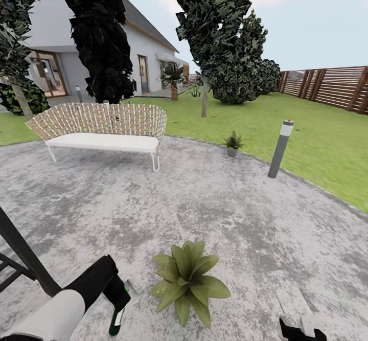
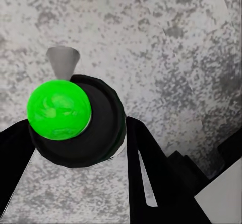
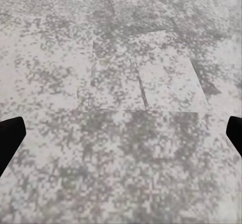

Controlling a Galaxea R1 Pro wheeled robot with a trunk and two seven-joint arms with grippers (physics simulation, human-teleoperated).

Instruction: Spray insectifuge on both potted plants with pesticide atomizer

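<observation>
Gripped between the closed jaws of the left gripper (image 1: 120, 300) is the one spray bottle (image 1: 117, 319), held low just beside the nearer plant (image 1: 186, 281). Two potted plants are counted; the second (image 1: 233, 143) is seen far off at the patio (image 1: 214, 203) edge, near a post (image 1: 280, 149). The right gripper (image 3: 121, 133) is spread open, its fingertips cut off at the frame edges. One wicker bench (image 1: 102, 129) is seen.

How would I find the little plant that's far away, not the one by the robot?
Start at the white wicker bench on the round stone patio. Look to the right along the patio's edge, where stone meets grass, just left of the grey post. The far potted plant stands there, spikier-looking and much smaller in the picture than the broad-leaved one.
</observation>
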